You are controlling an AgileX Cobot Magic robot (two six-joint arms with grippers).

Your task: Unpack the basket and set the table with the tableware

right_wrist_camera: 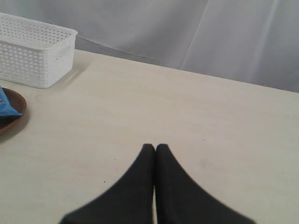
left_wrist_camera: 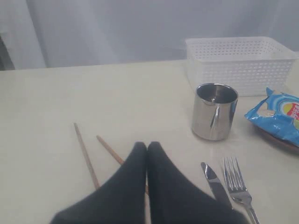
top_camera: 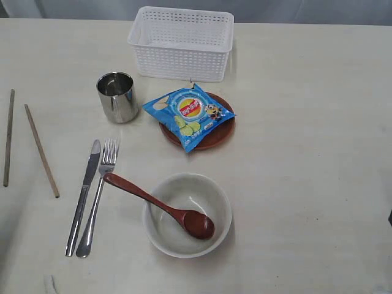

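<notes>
Exterior view: cream table (top_camera: 318,122), faint grain.
- Basket (top_camera: 182,44) stands upright at the middle of the far edge.
- Plate (top_camera: 222,136) sits just in front of the basket. A chip bag (top_camera: 188,113) lies on it and overhangs its left rim.
- Cup (top_camera: 116,97) stands upright, left of the plate and apart from it.
- Bowl (top_camera: 217,236) is toward the near edge. The spoon (top_camera: 156,205) has its head inside and its handle across the rim, pointing left.
- Knife (top_camera: 84,196) and fork (top_camera: 98,196) lie side by side left of the bowl, nearly touching.
- Two chopsticks (top_camera: 41,150) lie near the left edge, apart from each other.
- The right half of the table is bare out to the right edge, which leaves wide room.

Left wrist view: pale curtain (left_wrist_camera: 117,28) behind the far edge.
- Left gripper (left_wrist_camera: 147,147) has its fingers pressed together with nothing between them.
- The chopsticks lie just beyond and under it. I cannot tell whether they touch.
- Knife, fork and cup lie to one side.

Right wrist view: same curtain.
- Right gripper (right_wrist_camera: 155,148) is pressed together and carries nothing, over bare table.
- Basket and plate edge are well apart from it.
</notes>
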